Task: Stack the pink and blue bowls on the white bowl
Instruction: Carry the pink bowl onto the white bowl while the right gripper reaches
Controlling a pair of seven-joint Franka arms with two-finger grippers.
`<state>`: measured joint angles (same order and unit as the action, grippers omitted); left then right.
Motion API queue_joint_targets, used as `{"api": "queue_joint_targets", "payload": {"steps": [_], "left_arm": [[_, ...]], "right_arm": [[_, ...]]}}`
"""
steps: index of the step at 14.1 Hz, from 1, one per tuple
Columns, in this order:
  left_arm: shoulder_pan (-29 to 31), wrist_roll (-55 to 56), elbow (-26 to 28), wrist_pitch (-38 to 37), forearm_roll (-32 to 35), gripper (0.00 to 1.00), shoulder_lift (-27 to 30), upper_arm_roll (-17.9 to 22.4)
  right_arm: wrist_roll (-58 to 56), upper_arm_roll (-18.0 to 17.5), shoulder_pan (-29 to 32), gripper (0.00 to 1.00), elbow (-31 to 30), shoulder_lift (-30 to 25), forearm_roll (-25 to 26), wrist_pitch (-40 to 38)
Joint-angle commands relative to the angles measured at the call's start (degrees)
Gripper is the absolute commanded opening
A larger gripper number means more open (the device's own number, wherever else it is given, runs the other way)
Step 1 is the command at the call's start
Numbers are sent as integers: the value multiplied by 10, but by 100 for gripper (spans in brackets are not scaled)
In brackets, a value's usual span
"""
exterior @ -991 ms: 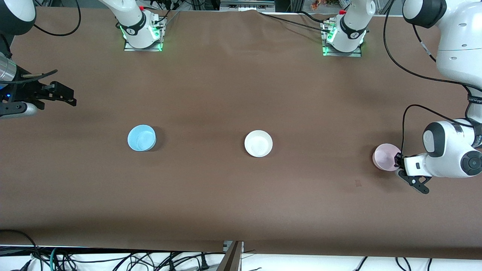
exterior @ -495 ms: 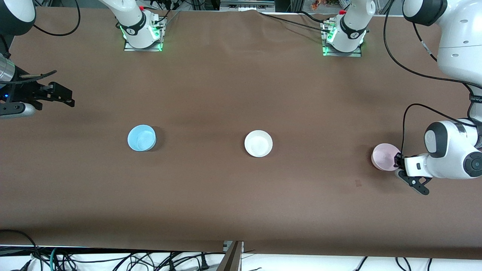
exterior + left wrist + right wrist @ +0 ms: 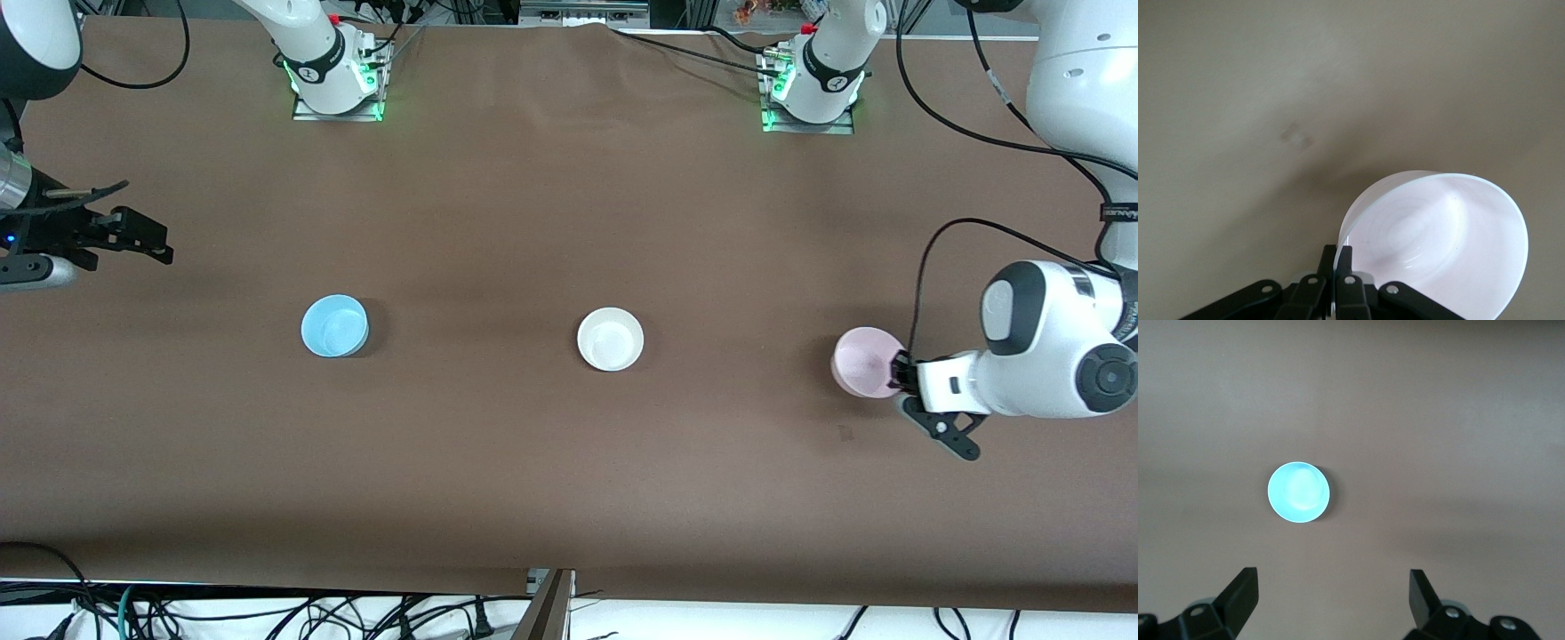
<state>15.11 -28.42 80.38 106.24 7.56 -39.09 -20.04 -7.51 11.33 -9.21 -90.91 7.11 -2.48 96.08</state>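
The pale pink bowl hangs tilted above the table toward the left arm's end, its rim pinched by my left gripper, which is shut on it. In the left wrist view the pink bowl shows at the lower right beside the left gripper. The white bowl stands upright mid-table. The sky blue bowl sits toward the right arm's end and also shows as the blue bowl in the right wrist view. My right gripper is open and empty, high over the table's right-arm end; the right gripper holds nothing.
The brown table carries only the three bowls. A small dark mark lies on the cloth under the left arm. The arm bases stand along the edge farthest from the front camera. Cables hang past the near edge.
The left gripper has lifted the pink bowl and carried it a short way toward the white bowl. The right gripper has drifted slightly; the blue and white bowls have not moved.
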Motion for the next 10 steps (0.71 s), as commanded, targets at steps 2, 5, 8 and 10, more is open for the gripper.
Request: {"api": "queue_joint_targets", "payload": {"steps": [2,5,8,10], "left_arm": [[-6,178,6,-18,2,0,6,-67],[-79,360,5,-16,-7,0,-2,-76],[-174,573,-19,15,-6,0,-32,-72],[-211,638,-18,57,-5,0,-48,-72]], "right_arm": [[-2,-2,4,100,23,40,-13,-10],[-10,-2,6,100,-3,49,-8,7],[-29,-2,4,100,-82,51,-3,104],[-55,-2,4,100,-145,52,-2,192]]}}
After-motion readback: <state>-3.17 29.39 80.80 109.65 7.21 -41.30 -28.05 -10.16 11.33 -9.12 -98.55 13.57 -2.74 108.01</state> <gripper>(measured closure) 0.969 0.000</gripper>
